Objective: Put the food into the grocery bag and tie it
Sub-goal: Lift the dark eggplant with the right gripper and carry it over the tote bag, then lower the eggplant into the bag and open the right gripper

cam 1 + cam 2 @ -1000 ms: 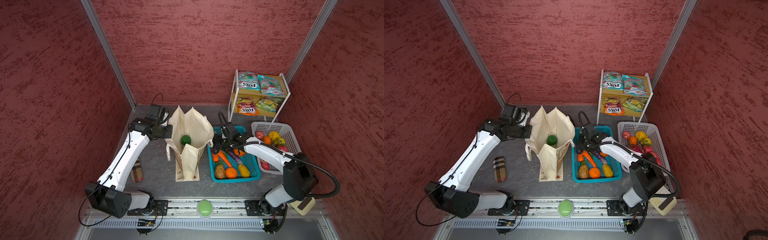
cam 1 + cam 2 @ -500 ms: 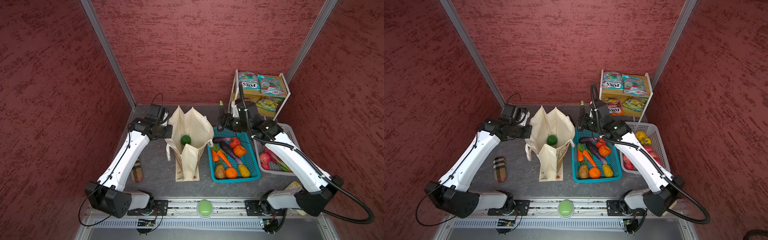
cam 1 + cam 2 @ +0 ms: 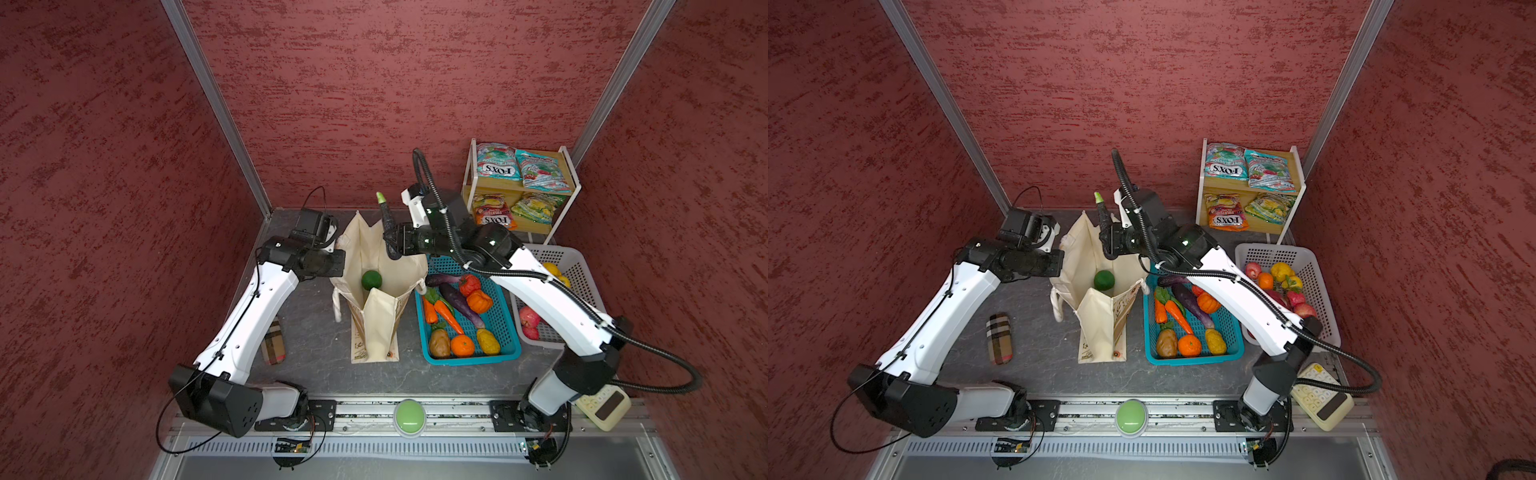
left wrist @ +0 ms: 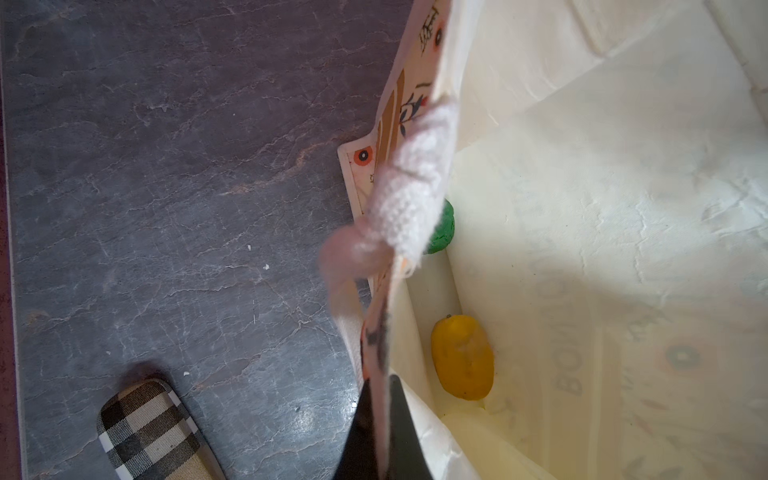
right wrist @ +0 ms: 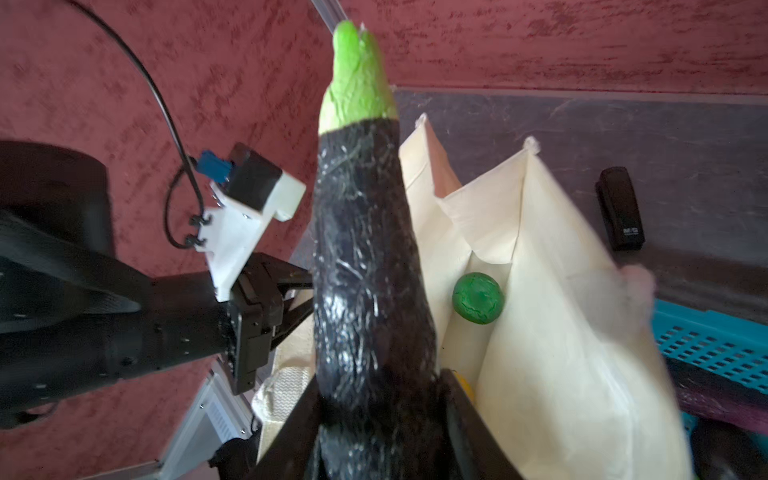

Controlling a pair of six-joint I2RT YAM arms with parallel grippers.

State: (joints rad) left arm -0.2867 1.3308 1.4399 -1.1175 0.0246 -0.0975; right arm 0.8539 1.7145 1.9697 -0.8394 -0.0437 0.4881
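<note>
Tabletop: R gripper holds eggplant, seemingly over bag.

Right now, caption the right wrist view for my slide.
Dark eggplant clamped in the right gripper by the open grocery bag, green vegetable inside.

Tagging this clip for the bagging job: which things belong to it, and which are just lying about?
Job: cream canvas tote bag, pinched by left gripper; dark purple toy aubergine in right gripper; round green toy, yellow toy inside; toy vegetables in teal plastic basket; toy fruit in white plastic basket; glossy FOX'S packets.
Lying about: checked fabric case; black stapler; cream calculator; green push button.
</note>
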